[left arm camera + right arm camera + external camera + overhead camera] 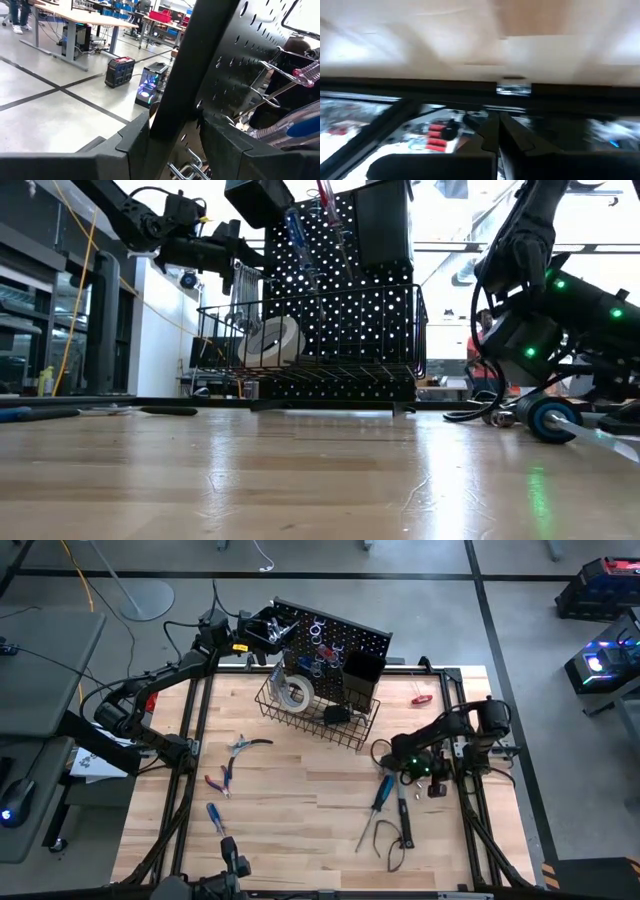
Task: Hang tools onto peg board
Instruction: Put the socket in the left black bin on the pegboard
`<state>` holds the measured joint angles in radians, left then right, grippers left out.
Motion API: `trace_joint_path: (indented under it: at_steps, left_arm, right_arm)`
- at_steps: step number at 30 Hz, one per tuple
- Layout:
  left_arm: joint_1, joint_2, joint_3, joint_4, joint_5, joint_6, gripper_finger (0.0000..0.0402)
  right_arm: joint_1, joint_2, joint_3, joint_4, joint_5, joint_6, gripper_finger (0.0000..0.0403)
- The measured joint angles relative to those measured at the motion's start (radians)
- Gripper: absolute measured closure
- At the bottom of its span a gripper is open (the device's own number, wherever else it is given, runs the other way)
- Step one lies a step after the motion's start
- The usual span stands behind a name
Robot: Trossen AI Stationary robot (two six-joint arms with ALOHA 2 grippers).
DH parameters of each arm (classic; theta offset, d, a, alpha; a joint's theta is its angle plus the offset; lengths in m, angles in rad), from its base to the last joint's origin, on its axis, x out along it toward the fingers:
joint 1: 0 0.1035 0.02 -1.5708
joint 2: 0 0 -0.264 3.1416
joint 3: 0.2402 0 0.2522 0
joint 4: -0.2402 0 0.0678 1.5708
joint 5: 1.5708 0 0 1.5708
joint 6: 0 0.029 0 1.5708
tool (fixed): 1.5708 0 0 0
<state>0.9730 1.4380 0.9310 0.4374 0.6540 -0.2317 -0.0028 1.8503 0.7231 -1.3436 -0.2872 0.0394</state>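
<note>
The black peg board (335, 640) stands upright at the table's far edge. It carries hung tools, black bins and a wire basket (318, 715) that holds a white tape roll (295, 692). My left gripper (262, 632) is at the board's left edge, closed on it. My right gripper (384, 753) is shut and holds nothing. It hangs low over the table's right half, just beyond a blue-handled screwdriver (383, 791) that lies flat. Pliers (246, 745), red-handled pliers (220, 780) and another blue screwdriver (215, 817) lie on the left half. My left gripper pinches the peg board's left side edge (180, 95) between its two fingers (132, 140), one on the front face and one on the back. The fingers come in level from the table's left side, across the edge. The board stays upright.
A black-handled tool (403, 812) and a dark cord loop (392, 840) lie near the right front. A small red item (421, 698) rests at the far right of the table. Bare wood (300, 810) spreads across the middle.
</note>
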Motion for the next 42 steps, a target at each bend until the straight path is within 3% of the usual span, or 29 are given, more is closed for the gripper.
trace_joint_path:
  at_steps: [3,16,25,30,35,42]
  left_arm:
    - [0.0,0.0,0.0,0.0,-0.008,0.0,0.0245]
    - [-0.002,0.0,0.0,0.001,-0.043,0.009,0.0245]
    - [-0.02,0.0,0.0,0.002,-0.057,0.027,0.0245]
    - [-0.035,0.0,-0.001,0.008,-0.077,0.026,0.0245]
    - [-0.045,0.0,-0.001,0.01,-0.075,0.016,0.0245]
    - [-0.047,0.0,-0.001,0.014,-0.072,0.0,0.0245]
  right_arm:
    - [0.001,-0.002,-0.036,0.031,-0.066,-0.007,0.0403]
    - [-0.002,-0.008,-0.079,0.09,-0.014,0.09,0.0403]
    - [-0.012,0.005,-0.095,0.141,0.055,0.264,0.0403]
    - [-0.017,0.013,-0.094,0.141,0.069,0.23,0.0403]
    - [-0.006,0.023,-0.118,0.163,-0.014,0.186,0.0403]
    - [0.042,0.024,-0.041,0.206,-0.021,0.118,0.0403]
